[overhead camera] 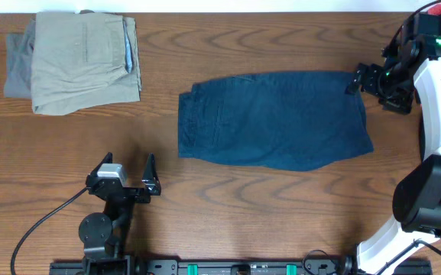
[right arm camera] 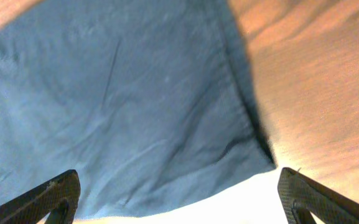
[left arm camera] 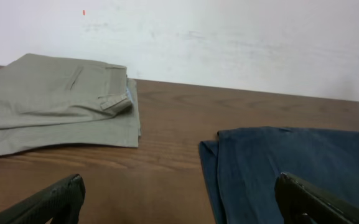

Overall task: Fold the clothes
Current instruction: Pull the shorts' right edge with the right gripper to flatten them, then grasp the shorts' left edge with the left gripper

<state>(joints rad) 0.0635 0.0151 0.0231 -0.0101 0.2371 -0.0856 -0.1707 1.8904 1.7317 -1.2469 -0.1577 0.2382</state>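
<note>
The navy blue shorts lie flat on the table, right of centre, with their long axis running left to right. A doubled band of cloth forms the left end and the wider end points right; the near edge bows slightly toward the near side. At the far left sits a folded khaki garment, lying on a grey garment that shows only along its left side, and both are well apart from the shorts. The right arm reaches from the near right corner up the right side of the table, its wrist bent in toward the left. This sets the right end effector over the far right corner of the shorts. In the right wrist view its 2 fingers stand wide apart, open, with the hemmed corner of the shorts between and below them and nothing gripped. The left arm is drawn back at the near left, well above bare wood. The left end effector points toward the far side, spread open and empty, near the left end of the shorts but not touching them.
</note>
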